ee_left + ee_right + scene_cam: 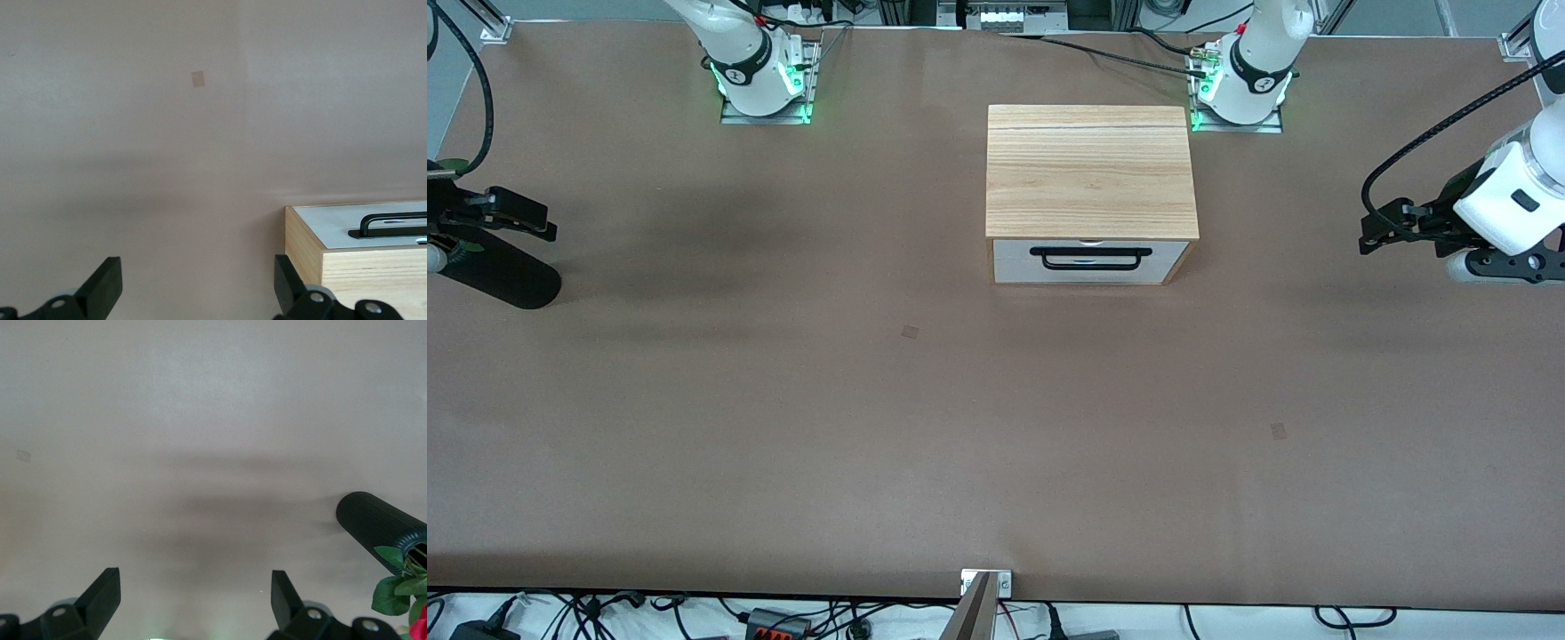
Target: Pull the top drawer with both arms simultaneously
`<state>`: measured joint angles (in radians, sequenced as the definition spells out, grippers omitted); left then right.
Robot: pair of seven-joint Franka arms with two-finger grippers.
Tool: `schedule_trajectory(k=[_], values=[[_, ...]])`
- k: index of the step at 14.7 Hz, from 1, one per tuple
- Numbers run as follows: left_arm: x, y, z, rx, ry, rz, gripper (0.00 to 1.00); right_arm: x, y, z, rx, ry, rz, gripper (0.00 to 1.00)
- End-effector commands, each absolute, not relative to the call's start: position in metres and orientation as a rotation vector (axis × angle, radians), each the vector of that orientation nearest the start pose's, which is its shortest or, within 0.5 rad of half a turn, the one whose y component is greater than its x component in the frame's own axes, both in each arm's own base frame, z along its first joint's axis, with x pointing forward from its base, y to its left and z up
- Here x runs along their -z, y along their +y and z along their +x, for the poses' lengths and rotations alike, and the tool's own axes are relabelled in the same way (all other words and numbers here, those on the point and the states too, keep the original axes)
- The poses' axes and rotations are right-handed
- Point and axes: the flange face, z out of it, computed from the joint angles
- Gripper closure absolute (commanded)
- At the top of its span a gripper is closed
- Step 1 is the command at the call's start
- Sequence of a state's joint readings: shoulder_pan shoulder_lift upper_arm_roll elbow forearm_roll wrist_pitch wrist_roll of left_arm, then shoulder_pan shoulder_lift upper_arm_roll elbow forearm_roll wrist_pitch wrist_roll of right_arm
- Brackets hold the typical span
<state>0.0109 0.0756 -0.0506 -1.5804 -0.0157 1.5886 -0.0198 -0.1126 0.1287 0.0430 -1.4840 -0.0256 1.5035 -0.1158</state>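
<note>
The cabinet with a light striped-wood top [1089,169] stands in the middle of the table, close to the arms' bases. Its top drawer [1018,260] has a white front and a long black bar handle [1089,255], and it is pushed in. My left gripper [1371,233] is open and empty over the left arm's end of the table, well apart from the cabinet. Its wrist view shows its spread fingers [107,283], the drawer front [333,230] and the handle [393,223]. My right gripper [544,222] is open and empty over the right arm's end, fingers [103,593] spread.
A black ribbed vase [503,277] with green leaves and a red flower sits under the right gripper, also in the right wrist view [377,520]. The brown table [960,427] stretches wide in front of the drawer. Cables run along its edges.
</note>
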Motion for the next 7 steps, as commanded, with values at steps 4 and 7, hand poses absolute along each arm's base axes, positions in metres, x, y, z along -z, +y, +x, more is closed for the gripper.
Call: schedule_trajectory(k=[4, 7], values=[[-0.577, -0.033, 0.575, -0.199, 0.073, -3.178, 0.0, -0.573, -0.039, 0.585, -0.214, -0.113, -3.126, 0.0], [-0.55, -0.037, 0.574, -0.401, 0.105, -3.237, 0.0, -0.547, -0.032, 0.595, -0.284, -0.117, -3.114, 0.0]])
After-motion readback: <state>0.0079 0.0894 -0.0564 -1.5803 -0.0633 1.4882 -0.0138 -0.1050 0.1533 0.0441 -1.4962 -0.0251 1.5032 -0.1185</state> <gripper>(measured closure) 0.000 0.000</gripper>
